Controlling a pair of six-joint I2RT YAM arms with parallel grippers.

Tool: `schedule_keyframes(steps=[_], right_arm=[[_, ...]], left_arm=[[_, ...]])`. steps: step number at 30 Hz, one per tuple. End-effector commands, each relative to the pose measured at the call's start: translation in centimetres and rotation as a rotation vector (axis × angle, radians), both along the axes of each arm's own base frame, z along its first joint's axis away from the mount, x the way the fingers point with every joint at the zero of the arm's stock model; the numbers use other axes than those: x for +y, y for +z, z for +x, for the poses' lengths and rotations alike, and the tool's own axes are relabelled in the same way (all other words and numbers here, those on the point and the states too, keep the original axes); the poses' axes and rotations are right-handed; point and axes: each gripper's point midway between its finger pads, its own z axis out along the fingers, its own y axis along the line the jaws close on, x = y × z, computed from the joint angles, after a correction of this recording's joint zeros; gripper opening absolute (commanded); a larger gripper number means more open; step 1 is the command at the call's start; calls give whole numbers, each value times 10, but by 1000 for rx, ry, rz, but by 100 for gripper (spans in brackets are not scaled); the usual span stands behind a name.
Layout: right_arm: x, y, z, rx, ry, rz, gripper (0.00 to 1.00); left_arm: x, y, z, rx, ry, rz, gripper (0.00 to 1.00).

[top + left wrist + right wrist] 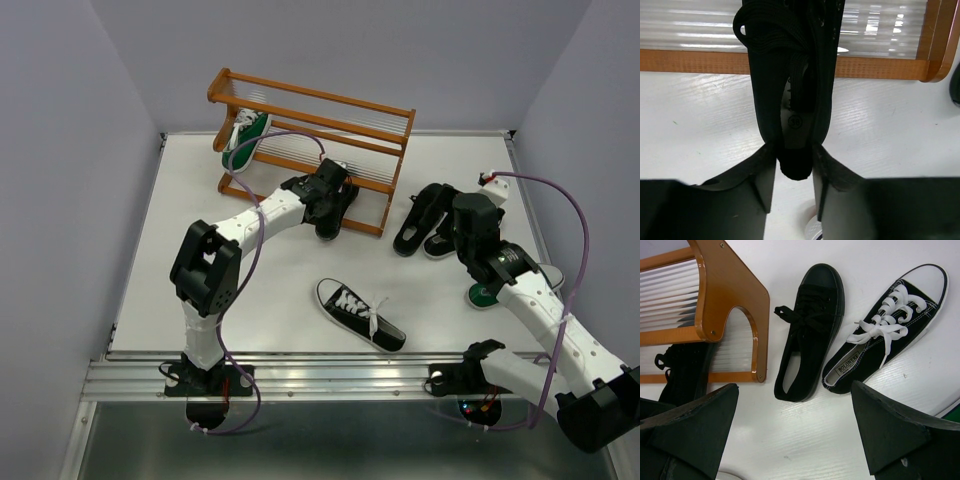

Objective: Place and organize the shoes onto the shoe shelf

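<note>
my left claw (795, 167) grips the heel of a plain all-black lace-up shoe (771, 100), toe aimed straight at the orange-brown wooden shoe shelf (880, 67).

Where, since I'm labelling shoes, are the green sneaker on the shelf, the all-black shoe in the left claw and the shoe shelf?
green sneaker (250, 130): top external view, green upper.
all-black shoe (790, 100): left wrist view, inside its opening.
shoe shelf (320, 92): top external view, upper wooden rail.
</note>
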Motion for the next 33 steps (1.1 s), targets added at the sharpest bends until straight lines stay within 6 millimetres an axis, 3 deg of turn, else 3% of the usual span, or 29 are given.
schedule_keyframes(steps=[1,2,5,9,16,24,27,33], right_arm=[[0,13,2,-36,-9,20,100],[-1,13,1,-38,-9,21,100],[-1,12,1,-37,-10,22,100],[0,13,2,-36,-8,19,100],[-1,12,2,-34,-13,16,100],[-2,12,0,-36,-13,16,100],[-2,11,0,-36,-13,16,100],[1,9,1,-28,-4,20,100]], left_arm=[[-1,13,4,-48,3,-13,37],[-1,11,5,-46,0,-8,32],[-4,11,9,-49,-10,-3,0],[-4,22,19,-108,-1,6,0],[-4,62,35,-261,28,-51,0],[-11,87,47,-369,58,-124,0],[-8,91,46,-394,67,-139,0],[-7,73,48,-393,92,-137,0]])
